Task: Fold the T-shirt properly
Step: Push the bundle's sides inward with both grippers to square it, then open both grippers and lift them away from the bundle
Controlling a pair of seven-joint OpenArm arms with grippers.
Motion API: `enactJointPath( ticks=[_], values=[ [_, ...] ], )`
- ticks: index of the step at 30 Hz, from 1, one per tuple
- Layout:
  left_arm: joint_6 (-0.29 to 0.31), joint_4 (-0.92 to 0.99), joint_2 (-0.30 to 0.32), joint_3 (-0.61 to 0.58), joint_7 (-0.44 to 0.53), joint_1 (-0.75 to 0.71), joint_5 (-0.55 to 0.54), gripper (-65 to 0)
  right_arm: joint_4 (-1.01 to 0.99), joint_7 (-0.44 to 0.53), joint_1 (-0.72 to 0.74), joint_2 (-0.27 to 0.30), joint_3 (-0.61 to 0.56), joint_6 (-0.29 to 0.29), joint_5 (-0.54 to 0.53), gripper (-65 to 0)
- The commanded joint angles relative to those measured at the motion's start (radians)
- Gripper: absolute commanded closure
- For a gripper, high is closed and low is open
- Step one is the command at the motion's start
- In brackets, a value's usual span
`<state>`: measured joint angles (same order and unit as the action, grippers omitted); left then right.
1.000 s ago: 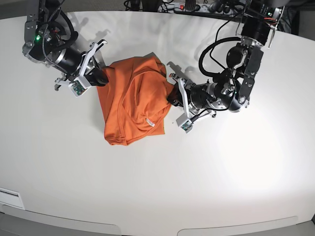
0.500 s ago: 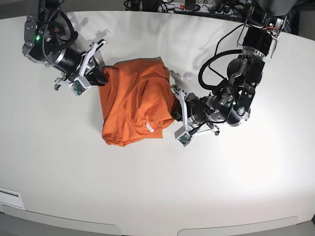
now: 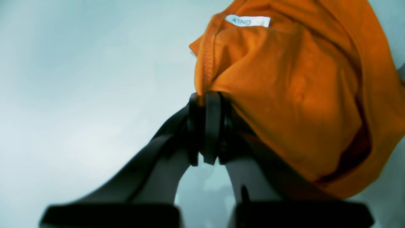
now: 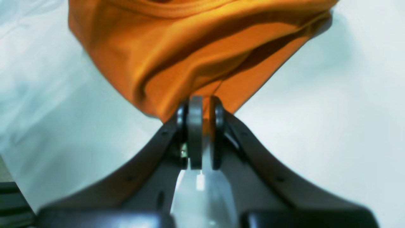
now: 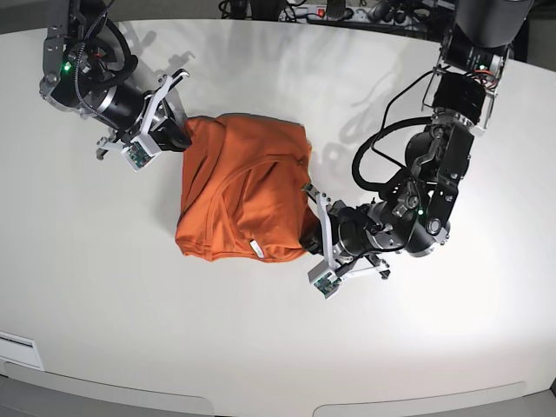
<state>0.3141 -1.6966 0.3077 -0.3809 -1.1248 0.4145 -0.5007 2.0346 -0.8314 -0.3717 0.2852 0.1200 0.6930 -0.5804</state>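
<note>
T-shirt [image 5: 239, 191] is held bunched mid-table [image 5: 130, 330], pinched by closed left gripper [image 5: 306, 236] at the tag-side edge and closed right gripper [image 5: 182, 136] (opposite corner), presumably so it can be spread.

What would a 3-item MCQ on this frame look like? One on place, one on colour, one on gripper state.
1. Where does the white tag sit in the base view?
A. near the T-shirt's lower edge
B. at its top edge
C. off the cloth
2. What colour is the T-shirt?
A. blue
B. orange
C. striped green
3. What state is the left gripper in?
A. wide open above the table
B. shut on nothing
C. shut on the T-shirt

Key: 1 A, the tag lies by the lower hem edge. 2 B, the cloth is plain orange. 3 C, the left wrist view shows fabric pinched between the closed jaws.
</note>
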Motion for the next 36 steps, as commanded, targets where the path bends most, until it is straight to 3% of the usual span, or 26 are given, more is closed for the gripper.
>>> enactJointPath(
  ticks=[1, 9, 13, 18, 22, 25, 28, 33, 36],
  values=[
    [0.000, -0.018, 0.003, 0.005, 0.027, 0.034, -0.011, 0.0, 0.020, 0.019, 0.003, 0.009, 0.005, 0.005, -0.018, -7.3],
    [0.000, -0.018, 0.003, 0.005, 0.078, 0.043, -0.005, 0.0, 0.020, 0.019, 0.003, 0.009, 0.005, 0.005, -0.018, -7.3],
    [0.041, -0.002, 0.003, 0.005, 0.142, 0.039, -0.002, 0.0, 0.020, 0.015, -0.002, 0.009, 0.005, 0.005, -0.018, -7.3],
    [0.049, 0.196, -0.025, 0.005, 0.303, 0.041, 0.033, 0.0, 0.020, 0.016, 0.001, 0.009, 0.005, 0.005, -0.019, -7.3],
    [0.047, 0.298, -0.050, 0.005, 0.325, 0.043, 0.033, 0.0, 0.020, 0.016, 0.000, 0.009, 0.005, 0.005, -0.026, -7.3],
    [0.048, 0.296, -0.049, 0.007, 0.324, 0.045, 0.034, -18.4, 0.020, 0.016, 0.000, 0.009, 0.005, 0.005, -0.026, -7.3],
    [0.048, 0.277, -0.047, 0.020, 0.254, 0.061, 0.025, -27.2, 0.020, 0.016, 0.000, 0.009, 0.005, 0.005, -0.026, -7.3],
    [0.051, 0.215, -0.047, 0.056, 0.015, 0.121, -0.079, -26.9, 0.041, 0.015, 0.004, 0.009, 0.006, 0.005, -0.073, -7.3],
    [0.121, 0.157, -0.038, 0.098, -0.069, 0.153, -0.157, -22.8, 0.098, 0.015, 0.003, 0.009, 0.006, 0.005, -0.102, -7.3]
  ],
)
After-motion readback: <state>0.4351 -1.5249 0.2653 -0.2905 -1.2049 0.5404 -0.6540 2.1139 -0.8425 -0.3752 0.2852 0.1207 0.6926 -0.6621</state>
